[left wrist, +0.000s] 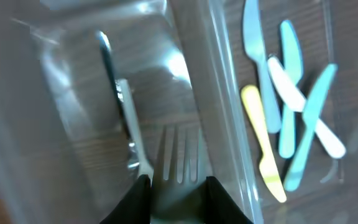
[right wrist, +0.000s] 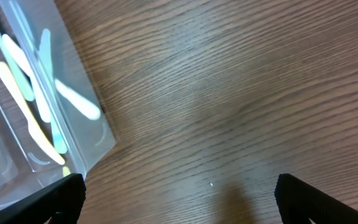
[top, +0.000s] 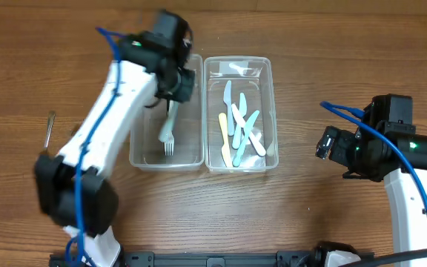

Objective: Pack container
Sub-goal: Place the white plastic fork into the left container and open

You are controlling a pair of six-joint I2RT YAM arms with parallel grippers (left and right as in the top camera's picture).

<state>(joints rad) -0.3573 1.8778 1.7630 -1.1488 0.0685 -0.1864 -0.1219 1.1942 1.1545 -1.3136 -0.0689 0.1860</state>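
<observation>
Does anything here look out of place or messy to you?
One thing: a thin dark utensil lies on the table at the far left, outside both boxes. Otherwise it looks tidy: the pastel knives lie in the right container, and the fork hangs into the left container.

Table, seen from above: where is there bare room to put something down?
Bare wood lies between the knife bin and the right gripper, and along the table in front of both bins. Crowded: the knife bin is strewn with knives; the left gripper holds a fork inside the left bin.
</observation>
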